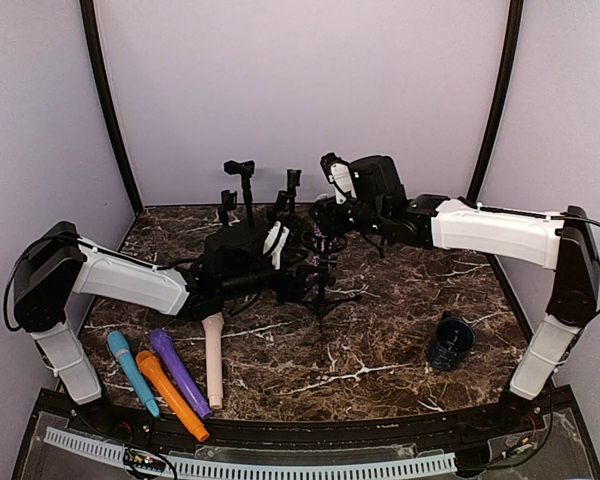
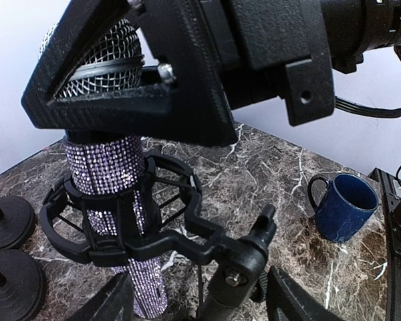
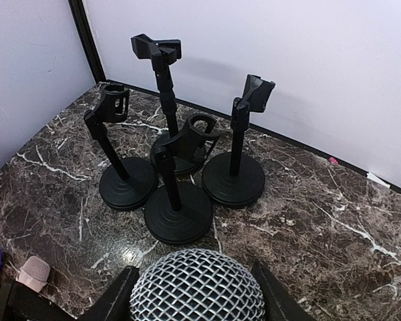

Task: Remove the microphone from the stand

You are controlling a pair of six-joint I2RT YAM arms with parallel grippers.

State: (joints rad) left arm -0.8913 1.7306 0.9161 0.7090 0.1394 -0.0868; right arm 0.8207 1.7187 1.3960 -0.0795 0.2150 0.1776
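The microphone (image 2: 113, 180) has a sparkly purple body and a silver mesh head. It stands upright in the middle of the surface (image 2: 267, 167). It sits inside the round black holder (image 2: 87, 234) at the top of the stand (image 2: 237, 264), so it is not out yet.

The right end effector (image 3: 195, 281) comes in from the right side and is closed on the microphone. Its two black fingers (image 2: 120, 107) press on both sides of the mesh head, up above the holder.

The left end effector (image 2: 199, 287) is lower down, by the stand. Its fingers are spread wide apart. The stand's pole is between them, and they have nothing in their hold.

A dark blue mug (image 2: 344, 204) sits on the surface to the right, well apart from the stand.

Four small black stands (image 3: 177, 214) with round bases are bunched together at the back of the surface, near the wall.

Four other microphones lie flat near the front left. One is blue (image 1: 130, 368), one is orange (image 1: 170, 395), one is purple (image 1: 178, 370) and one is pale pink (image 1: 213, 355). The blue, orange and purple ones lie side by side. The pink one lies just to their right.
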